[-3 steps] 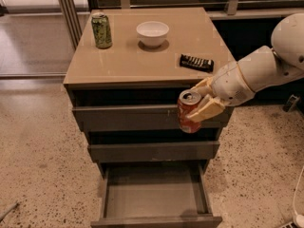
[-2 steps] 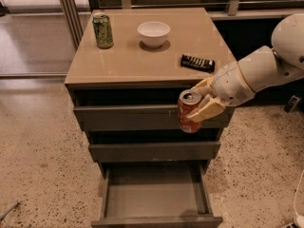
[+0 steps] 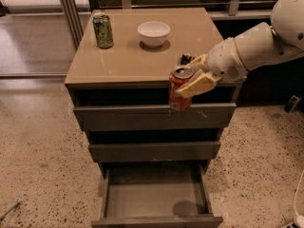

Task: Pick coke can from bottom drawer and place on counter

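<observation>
My gripper [image 3: 190, 82] is shut on the coke can [image 3: 179, 90], a red-orange can with a silver top. It holds the can upright in the air in front of the cabinet's top edge, at about the level of the counter [image 3: 128, 56], near its front right. The bottom drawer [image 3: 154, 194] stands pulled open below, and its grey tray shows nothing inside. The white arm reaches in from the right.
On the counter stand a tall green patterned can [image 3: 103, 30] at the back left and a white bowl [image 3: 153, 33] at the back middle. A small black object [image 3: 185, 59] lies behind the gripper, partly hidden. The two upper drawers are shut. Speckled floor surrounds the cabinet.
The gripper with the coke can has risen a little, from the top drawer's front up to the counter's front edge. The view has not shifted.
</observation>
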